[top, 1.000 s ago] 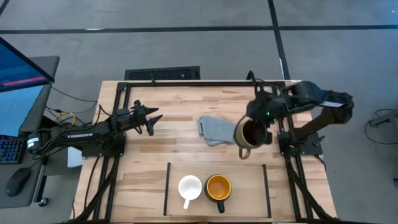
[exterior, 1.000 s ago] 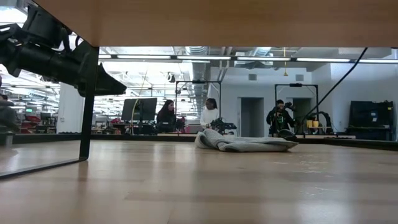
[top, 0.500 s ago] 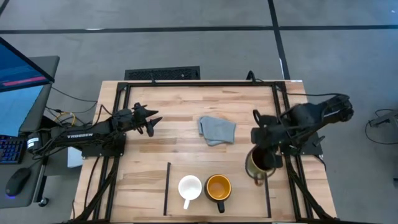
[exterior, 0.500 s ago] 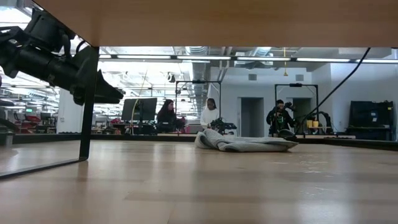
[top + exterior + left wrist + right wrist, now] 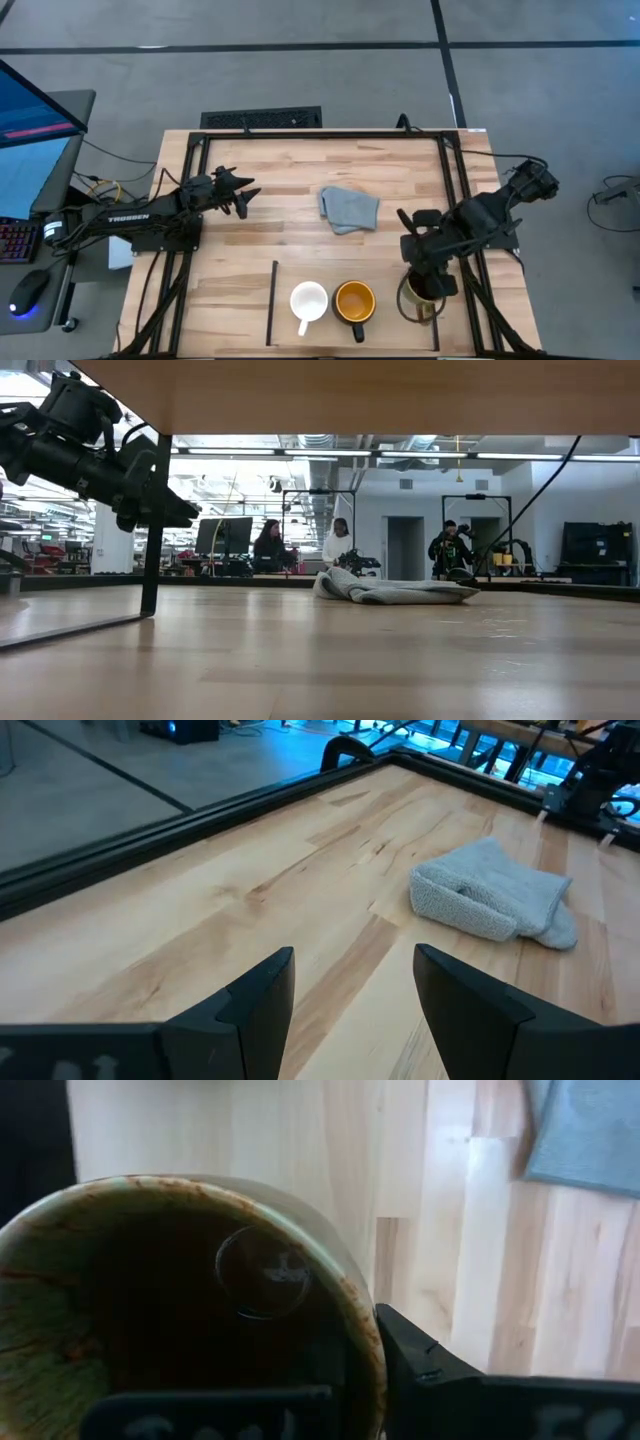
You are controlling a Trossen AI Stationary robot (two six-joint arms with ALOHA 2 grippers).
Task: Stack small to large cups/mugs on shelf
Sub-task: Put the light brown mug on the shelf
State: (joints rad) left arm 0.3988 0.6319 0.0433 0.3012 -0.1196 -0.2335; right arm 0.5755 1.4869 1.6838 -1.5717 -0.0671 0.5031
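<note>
My right gripper [image 5: 425,278] is shut on the rim of the brownish-gold mug [image 5: 418,293] and holds it mouth up over the right end of the shelf [image 5: 385,275], beside the right black bar [image 5: 434,318]. On the shelf stand the small white mug [image 5: 308,300] and, to its right, the dark mug with the yellow-orange inside [image 5: 352,300]. My left gripper [image 5: 247,190] hovers open over the table's left part, pointing toward the grey cloth [image 5: 490,900]. My right gripper has the brownish-gold mug by its rim wall [image 5: 362,1342], one finger inside the mug and the other finger [image 5: 430,1370] outside. The fingers come from above, pointing down. The mug hangs upright below them; I cannot tell whether its base touches the shelf.
The crumpled grey cloth [image 5: 348,209] lies mid-table, behind the shelf. The left black bar [image 5: 271,300] bounds the shelf's other end. Black frame rails [image 5: 320,133] run along the table's far and side edges. People stand in the room far behind the table [image 5: 338,545].
My right gripper has carried the brownish-gold mug from beside the grey cloth toward the table's near right, down to the right end of the shelf, turning as it went. The mug has stayed mouth up in the shut fingers.
</note>
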